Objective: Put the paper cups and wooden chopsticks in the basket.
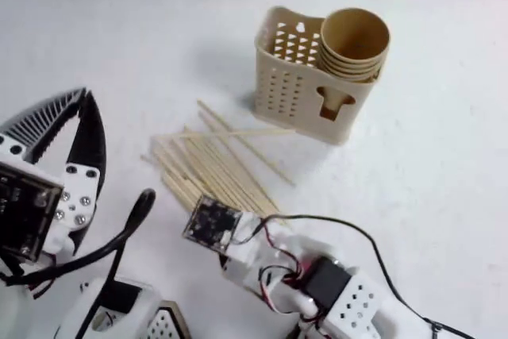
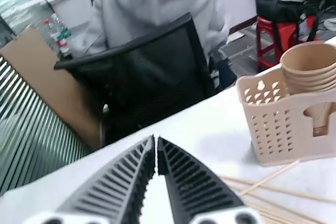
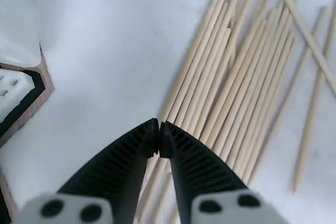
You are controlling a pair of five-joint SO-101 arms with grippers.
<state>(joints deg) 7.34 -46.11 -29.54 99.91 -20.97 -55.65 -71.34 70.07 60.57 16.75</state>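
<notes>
High view: I see the paper cups (image 1: pixel 355 41) stacked inside the basket (image 1: pixel 282 85). The wooden chopsticks (image 1: pixel 218 168) lie loose on the white surface (image 1: pixel 436 156) just beside it.
Left wrist view: my left gripper (image 2: pixel 156 142) is closed and empty, apart from the basket.
Right wrist view: my right gripper (image 3: pixel 158 129) is closed, with its tips over the near ends of the wooden chopsticks. I cannot tell whether they touch.

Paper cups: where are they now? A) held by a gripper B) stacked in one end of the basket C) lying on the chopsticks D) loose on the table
B: the paper cups sit nested upright in the basket, while the chopsticks lie loose on the table beside it.
</notes>
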